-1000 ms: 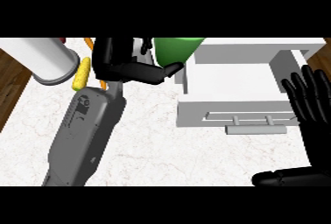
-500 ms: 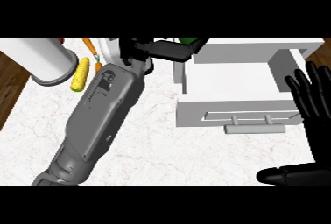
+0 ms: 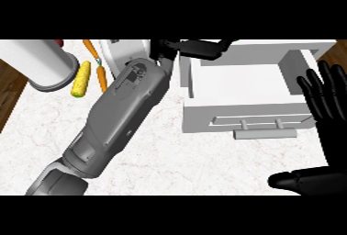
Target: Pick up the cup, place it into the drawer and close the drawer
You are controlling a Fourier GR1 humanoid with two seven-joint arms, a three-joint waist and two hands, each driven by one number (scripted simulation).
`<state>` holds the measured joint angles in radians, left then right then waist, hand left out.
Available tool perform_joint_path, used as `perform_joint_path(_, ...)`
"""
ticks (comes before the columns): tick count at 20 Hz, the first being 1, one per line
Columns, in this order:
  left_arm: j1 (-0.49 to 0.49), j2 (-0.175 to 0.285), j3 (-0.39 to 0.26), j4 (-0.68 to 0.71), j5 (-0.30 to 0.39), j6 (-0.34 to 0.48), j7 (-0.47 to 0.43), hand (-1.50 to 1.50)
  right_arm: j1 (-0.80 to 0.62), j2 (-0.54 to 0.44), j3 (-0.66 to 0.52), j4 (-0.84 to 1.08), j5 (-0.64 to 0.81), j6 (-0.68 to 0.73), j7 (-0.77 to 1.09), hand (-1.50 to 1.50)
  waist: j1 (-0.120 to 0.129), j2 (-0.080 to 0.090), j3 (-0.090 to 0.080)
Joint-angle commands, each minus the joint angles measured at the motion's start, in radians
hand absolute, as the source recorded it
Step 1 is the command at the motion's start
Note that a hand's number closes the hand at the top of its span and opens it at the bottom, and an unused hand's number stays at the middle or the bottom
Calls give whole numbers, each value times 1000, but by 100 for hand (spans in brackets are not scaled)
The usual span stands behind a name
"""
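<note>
The left forearm crosses the table from the near left corner to the far middle. The left hand is at the picture's top edge, over the far left corner of the drawer. Whether that hand is wide, narrow or holding anything cannot be told, as only its dark back shows. The cup is not seen, so where it is cannot be told; no part of it shows in the visible part of the drawer.

The drawer is white and stands pulled out toward the near side, its inside open to view. Its front panel faces near and carries a grey bar handle.

The right hand rests at the right edge, wide, fingers straight and pointing far, just beside the drawer's right wall. Its thumb lies near the lower right corner.

On the far left of the table stands a white roll. To its right lies a yellow corn cob, with a carrot just beside it. A second carrot lies farther back. A white object shows between the carrots and the left hand, partly hidden by the forearm. Brown wood shows past the table's left edge.
</note>
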<state>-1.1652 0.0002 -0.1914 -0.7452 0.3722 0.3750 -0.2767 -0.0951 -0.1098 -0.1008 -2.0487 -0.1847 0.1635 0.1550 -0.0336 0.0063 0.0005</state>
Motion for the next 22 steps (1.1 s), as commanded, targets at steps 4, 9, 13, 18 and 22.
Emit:
perform_joint_path(4, -73, 0, -110, 172, 120, 32, -54, 150, 14, -12, -5, 32, -7, 45, -60, -150, -16, 2, 0)
perform_joint_path(9, -89, 0, -194, 288, 148, 25, -103, 150, -42, -10, 4, 90, 5, 38, -61, -150, -45, 13, 1)
perform_joint_path(13, -141, 0, -235, 305, 186, 51, -71, 150, 42, 35, 72, -14, 41, 18, -43, -150, -56, 8, 1)
perform_joint_path(18, -150, 0, -318, 362, 188, 79, -78, 150, -34, 3, 52, 7, 5, 29, 2, -150, -80, 17, 1)
perform_joint_path(22, -153, 0, -381, 388, 179, 95, -54, -150, -47, 21, 52, 48, 13, 22, -38, -150, -78, 20, 2)
